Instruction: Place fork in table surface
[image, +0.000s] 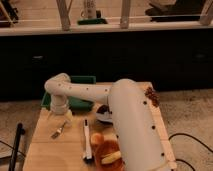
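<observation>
The small silvery fork (59, 131) lies on the light tan table surface (50, 150) near its left side, tines toward the front left. My gripper (65, 116) hangs from the white arm's wrist (59, 102) just above the far end of the fork's handle. It does not touch the handle.
A green bin (80, 85) stands at the table's back left, partly behind the arm. A long black-and-white utensil (86, 141) lies right of the fork. Orange-brown food items (106, 151), a dark round object (102, 111) and a brown cluster (151, 96) lie further right. A black pole (17, 145) stands left of the table.
</observation>
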